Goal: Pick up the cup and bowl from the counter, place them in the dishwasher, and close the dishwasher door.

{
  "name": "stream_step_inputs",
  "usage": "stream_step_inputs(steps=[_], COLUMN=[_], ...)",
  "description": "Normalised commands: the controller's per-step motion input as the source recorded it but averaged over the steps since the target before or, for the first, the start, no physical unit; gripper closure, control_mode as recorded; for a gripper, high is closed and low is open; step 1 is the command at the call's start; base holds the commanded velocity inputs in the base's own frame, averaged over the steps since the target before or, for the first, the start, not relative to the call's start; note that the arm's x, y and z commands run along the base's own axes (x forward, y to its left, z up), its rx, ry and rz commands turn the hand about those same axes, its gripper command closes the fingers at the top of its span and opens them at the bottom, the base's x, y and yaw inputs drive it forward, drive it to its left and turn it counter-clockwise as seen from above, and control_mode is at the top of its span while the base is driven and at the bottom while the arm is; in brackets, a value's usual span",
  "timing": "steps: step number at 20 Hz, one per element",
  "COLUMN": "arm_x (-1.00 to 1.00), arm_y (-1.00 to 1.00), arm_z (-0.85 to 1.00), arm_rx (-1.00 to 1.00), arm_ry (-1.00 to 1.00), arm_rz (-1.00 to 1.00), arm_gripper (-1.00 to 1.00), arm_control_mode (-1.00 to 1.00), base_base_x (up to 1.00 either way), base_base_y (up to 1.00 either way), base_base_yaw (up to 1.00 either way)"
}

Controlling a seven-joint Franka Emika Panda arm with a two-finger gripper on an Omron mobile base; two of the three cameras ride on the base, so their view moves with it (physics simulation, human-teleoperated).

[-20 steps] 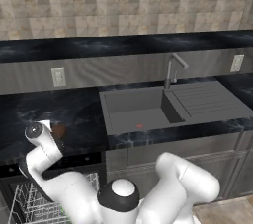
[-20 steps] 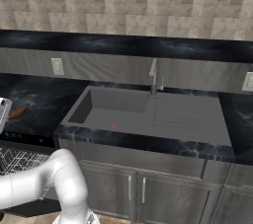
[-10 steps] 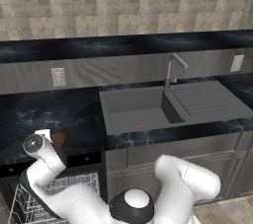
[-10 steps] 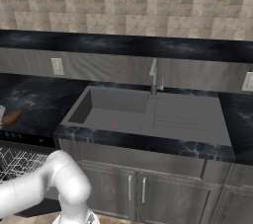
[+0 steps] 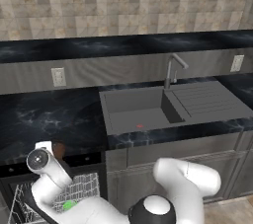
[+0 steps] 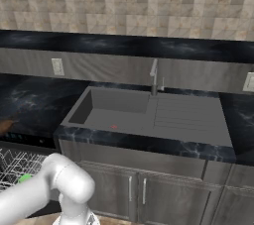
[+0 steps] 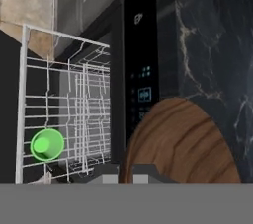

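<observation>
Cup (image 7: 47, 144): stood in the dishwasher (image 7: 141, 77) white rack (image 7: 64, 114), at the scene's near left. Bowl (image 7: 180, 141): pinched in the gripper (image 7: 126, 172), jaws pressed onto its rim, at the counter (image 7: 212, 55) edge beside the dishwasher.

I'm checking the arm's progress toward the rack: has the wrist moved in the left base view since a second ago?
Yes. Against the fixed sink, the wrist has dropped lower and toward the dishwasher rack, carrying the bowl.
</observation>
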Motion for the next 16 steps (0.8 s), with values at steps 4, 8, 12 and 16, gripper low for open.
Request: stream_step_inputs(steps=[4, 8, 12, 16], arm_x=[-0.51, -0.39, -0.3, -0.21], arm_y=[0.0, 0.0, 0.0, 0.0], arm_z=[-0.26, -0.32, -0.39, -0.49], arm_rx=[0.06, 0.02, 0.0, 0.0], arm_ry=[0.0, 0.0, 0.0, 0.0], arm_rz=[0.07, 0.07, 0.03, 0.03], arm_gripper=[1.0, 1.0, 1.0, 1.0], arm_control_mode=[-1.0, -1.0, -1.0, -1.0], base_base_x=[0.0, 0.0, 0.0, 0.0], base_base_y=[0.0, 0.0, 0.0, 0.0], base_base_yaw=[0.0, 0.0, 0.0, 0.0])
